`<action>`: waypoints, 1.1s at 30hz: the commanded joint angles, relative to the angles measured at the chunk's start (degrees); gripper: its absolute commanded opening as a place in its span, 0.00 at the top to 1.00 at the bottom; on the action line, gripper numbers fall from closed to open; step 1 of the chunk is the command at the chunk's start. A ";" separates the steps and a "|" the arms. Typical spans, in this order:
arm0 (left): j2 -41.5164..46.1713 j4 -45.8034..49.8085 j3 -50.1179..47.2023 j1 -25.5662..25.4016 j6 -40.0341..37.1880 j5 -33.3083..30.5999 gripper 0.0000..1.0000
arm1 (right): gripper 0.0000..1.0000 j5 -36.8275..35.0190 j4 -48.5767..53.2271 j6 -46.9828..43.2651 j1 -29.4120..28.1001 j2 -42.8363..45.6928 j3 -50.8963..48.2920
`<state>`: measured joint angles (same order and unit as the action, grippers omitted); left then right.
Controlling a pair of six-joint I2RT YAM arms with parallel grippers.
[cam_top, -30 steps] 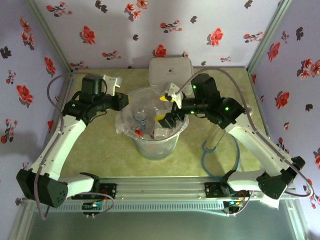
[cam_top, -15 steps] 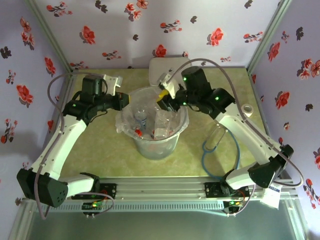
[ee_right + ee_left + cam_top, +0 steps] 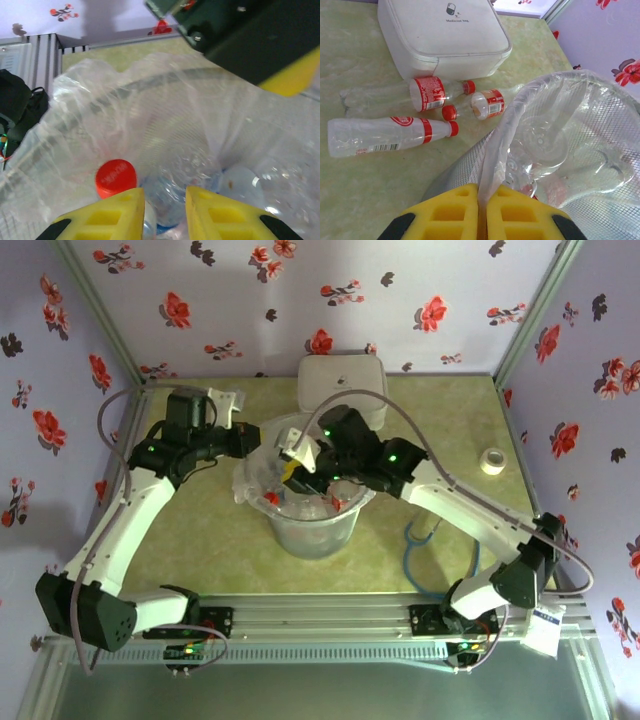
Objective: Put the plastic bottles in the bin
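The bin [image 3: 310,535], a grey bucket lined with a clear bag, stands mid-table. My left gripper [image 3: 245,440] is at its left rim, shut on the bag's edge [image 3: 490,165], its yellow fingers [image 3: 452,212] pinched together. Three plastic bottles with red labels [image 3: 390,136] [image 3: 427,93] [image 3: 487,104] lie on the table beside the bin. My right gripper [image 3: 295,465] hangs over the bin's mouth. Its fingers [image 3: 105,217] are closed on a clear bottle [image 3: 185,192] pointing down into the bag. A red-capped bottle [image 3: 116,178] lies inside next to it.
A white lidded box [image 3: 340,375] sits behind the bin, close to the loose bottles [image 3: 445,35]. A tape roll [image 3: 492,461] lies at the right. A blue cable [image 3: 415,540] loops on the table right of the bin.
My right gripper swung left across the bin's mouth and its jaws closed. The left gripper has kept its hold on the bag.
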<state>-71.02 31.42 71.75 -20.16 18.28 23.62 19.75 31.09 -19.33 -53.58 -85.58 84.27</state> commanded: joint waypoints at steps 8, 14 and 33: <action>-2.11 3.04 0.05 -1.12 1.76 0.37 1.00 | 0.72 -4.43 17.41 -4.54 0.38 3.48 -8.96; -1.87 3.03 0.41 -1.11 1.93 0.29 1.00 | 0.71 -7.98 23.49 -5.73 -0.29 -2.09 -9.39; -2.19 4.12 1.73 -1.22 0.72 -0.15 1.00 | 0.53 -7.31 5.68 3.34 4.29 2.50 -8.92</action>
<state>-71.83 32.16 72.73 -20.75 18.94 24.08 16.67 27.27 -17.98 -51.81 -82.56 75.26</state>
